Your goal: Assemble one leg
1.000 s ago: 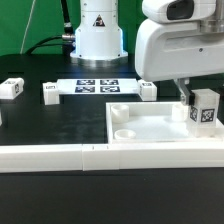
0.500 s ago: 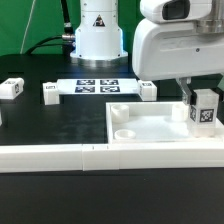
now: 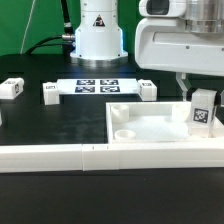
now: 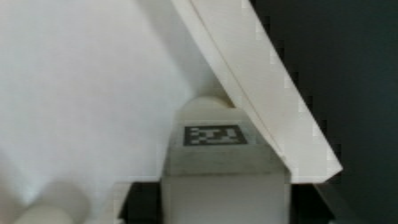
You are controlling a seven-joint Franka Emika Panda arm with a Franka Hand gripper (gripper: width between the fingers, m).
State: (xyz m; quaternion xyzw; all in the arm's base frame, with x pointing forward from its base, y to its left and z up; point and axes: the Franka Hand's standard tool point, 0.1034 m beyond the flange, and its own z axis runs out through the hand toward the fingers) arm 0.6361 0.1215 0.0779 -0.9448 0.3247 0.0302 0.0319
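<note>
My gripper point(image 3: 201, 93) is shut on a leg point(image 3: 203, 109), a small white block with a black-and-white tag. It holds the leg upright at the near corner of the large white tray-like piece point(image 3: 150, 135), on the exterior view's right. In the wrist view the leg point(image 4: 217, 150) sits between my dark fingers point(image 4: 150, 202), its end against the tray's corner beside the raised rim point(image 4: 249, 70). My gripper point(image 4: 217, 198) does not hide the leg's upper part. Whether the leg's end sits in a hole cannot be told.
Three other legs lie on the black table: one at the far left point(image 3: 12, 88), one point(image 3: 50, 93) beside the marker board point(image 3: 97, 86), one point(image 3: 147, 90) behind the tray. The robot base point(image 3: 98, 30) stands at the back. A white rail point(image 3: 60, 158) runs along the front.
The arm's white body has turned. The leg stays in the jaws at the tray's corner.
</note>
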